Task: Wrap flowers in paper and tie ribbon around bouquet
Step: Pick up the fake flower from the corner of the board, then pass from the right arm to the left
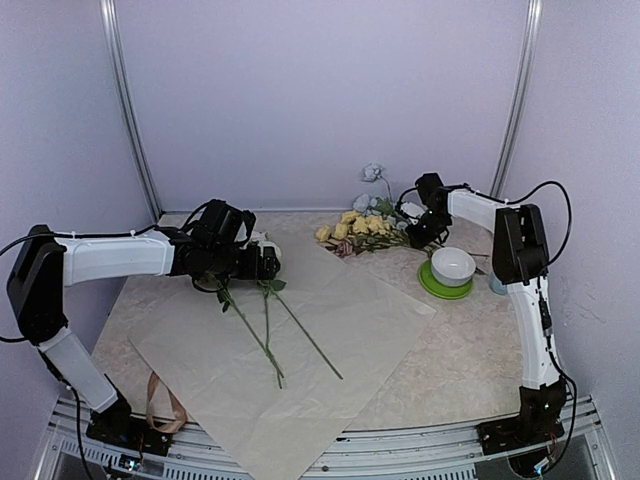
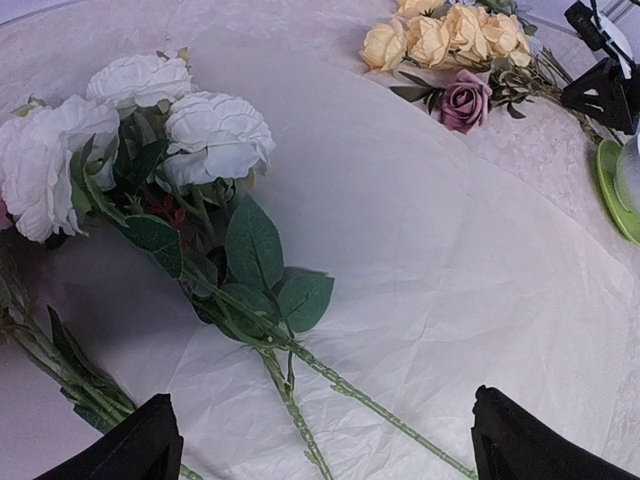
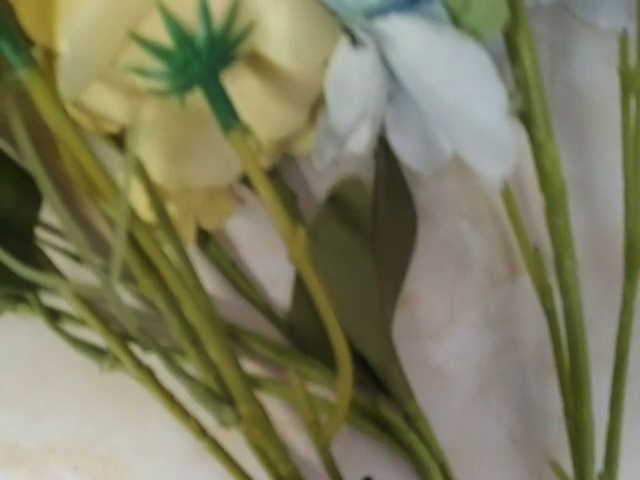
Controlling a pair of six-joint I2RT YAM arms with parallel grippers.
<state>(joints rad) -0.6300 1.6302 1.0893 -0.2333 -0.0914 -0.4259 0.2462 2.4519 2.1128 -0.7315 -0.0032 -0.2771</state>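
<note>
You're sitting early in the task: the paper (image 1: 380, 330) is lying flat on the table (image 1: 470, 350), not folded at all, w/ only a few white roses (image 2: 215, 130) and a pink flower resting on it, stems running toward the near edge. The yellow roses (image 1: 355, 228), a mauve rose (image 2: 465, 100) and pale blue blooms (image 1: 372, 172) are lying just beyond the sheet's far edge. The right gripper (image 1: 415, 237) is reaching into their stems, and its fingers are almost together. The left gripper (image 2: 322, 420) is hanging over the white roses, fingers wide apart, gripping nothing. The ribbon (image 1: 160, 400) is lying at the near-left corner. Gathering, wrapping and tying are all still waiting.
</note>
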